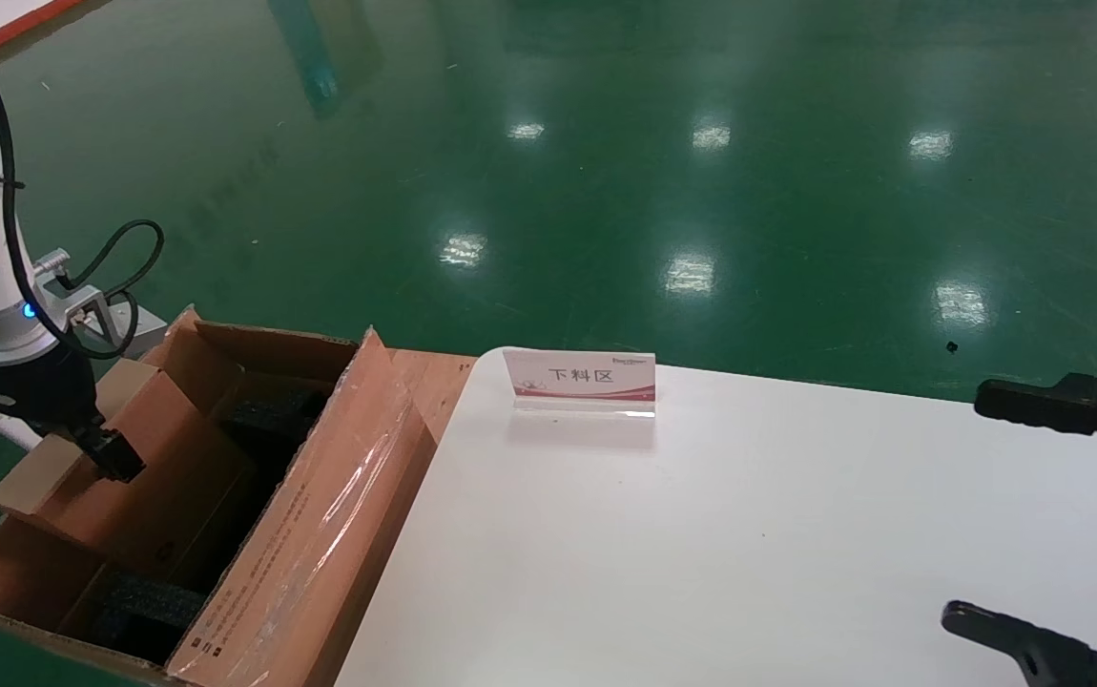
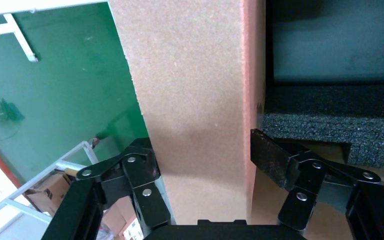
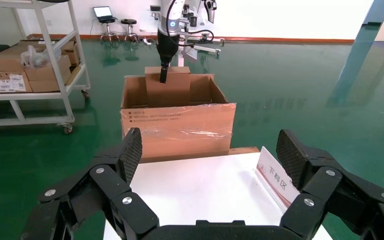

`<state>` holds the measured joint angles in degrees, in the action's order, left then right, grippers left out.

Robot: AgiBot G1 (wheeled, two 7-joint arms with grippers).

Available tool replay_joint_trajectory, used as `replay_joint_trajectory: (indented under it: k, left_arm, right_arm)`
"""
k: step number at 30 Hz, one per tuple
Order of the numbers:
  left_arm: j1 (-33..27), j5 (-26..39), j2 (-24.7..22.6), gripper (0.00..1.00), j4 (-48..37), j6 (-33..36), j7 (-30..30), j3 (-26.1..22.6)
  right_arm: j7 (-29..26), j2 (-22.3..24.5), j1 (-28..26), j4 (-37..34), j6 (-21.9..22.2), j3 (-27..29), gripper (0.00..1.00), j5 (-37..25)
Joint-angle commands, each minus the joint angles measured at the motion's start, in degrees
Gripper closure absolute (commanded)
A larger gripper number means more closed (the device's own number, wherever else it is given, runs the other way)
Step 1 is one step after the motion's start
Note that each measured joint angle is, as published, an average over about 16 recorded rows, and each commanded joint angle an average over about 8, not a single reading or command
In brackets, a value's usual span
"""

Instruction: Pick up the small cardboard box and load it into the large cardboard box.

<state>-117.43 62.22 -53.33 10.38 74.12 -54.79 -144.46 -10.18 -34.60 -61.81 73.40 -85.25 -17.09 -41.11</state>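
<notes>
My right gripper [image 1: 1035,520] idles released over the table [image 1: 701,534] at 4 o'clock. At 9 o'clock, my left gripper [image 1: 114,463] releases the small cardboard box [image 1: 129,458] inside the large cardboard box [image 1: 320,534].

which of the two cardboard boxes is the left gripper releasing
The small cardboard box, plain and being released by the left gripper partway inside the large cardboard box, which has taped, printed flaps.
</notes>
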Motion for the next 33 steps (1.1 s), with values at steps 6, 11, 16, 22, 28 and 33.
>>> replay_joint_trajectory:
  k: [6,11,16,22,28,33]
  left_arm:
    - [-0.12,0.09,0.06,0.00,0.16,-0.08,0.00,-0.01]
    - [-0.17,0.16,0.09,0.00,0.21,-0.16,-0.01,-0.02]
    - [-0.19,0.15,0.10,0.00,0.25,-0.18,-0.01,-0.01]
    - [-0.23,0.08,0.11,0.00,0.28,-0.22,0.01,0.03]
    - [-1.25,-0.16,0.09,0.00,1.12,-0.72,1.84,0.37]
    - [-4.37,-1.43,1.10,0.00,4.34,-2.76,6.86,1.77]
  right_arm:
    - [0.00,0.00,0.00,0.00,0.00,0.00,0.00,0.00]
    - [0.00,0.00,0.00,0.00,0.01,0.00,0.00,0.00]
    - [0.00,0.00,0.00,0.00,0.01,0.00,0.00,0.00]
    - [0.00,0.00,0.00,0.00,0.00,0.00,0.00,0.00]
    - [0.01,0.00,-0.01,-0.02,-0.01,-0.01,0.00,0.00]
    - [0.02,0.00,-0.03,-0.04,-0.01,-0.03,0.00,0.01]
